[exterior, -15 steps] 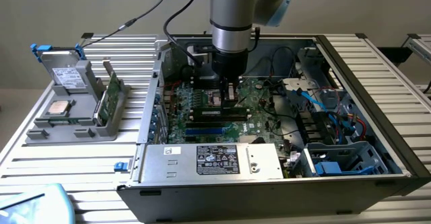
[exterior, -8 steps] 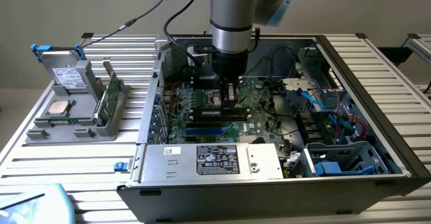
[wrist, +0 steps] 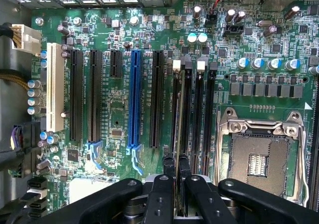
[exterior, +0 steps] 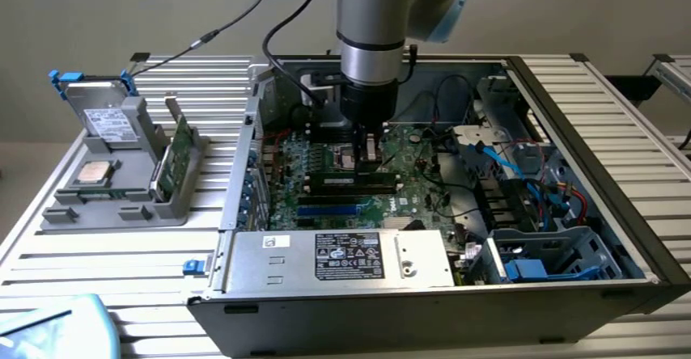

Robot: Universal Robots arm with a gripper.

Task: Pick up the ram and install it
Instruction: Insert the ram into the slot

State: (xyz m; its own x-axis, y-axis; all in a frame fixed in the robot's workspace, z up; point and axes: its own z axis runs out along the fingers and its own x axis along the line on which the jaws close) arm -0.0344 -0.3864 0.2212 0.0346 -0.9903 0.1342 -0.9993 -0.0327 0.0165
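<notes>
The claw (wrist: 176, 160) is closed down narrow, pinching what looks like the ram (wrist: 179, 109) edge-on between its fingers. The stick hangs straight below the claw, lengthwise along the black memory slots (wrist: 199, 109) of the motherboard (wrist: 114, 119), so that its edge can meet a slot squarely.

Silver arm (exterior: 373, 27) with blue joints, black claw (wrist: 176, 160)
</notes>
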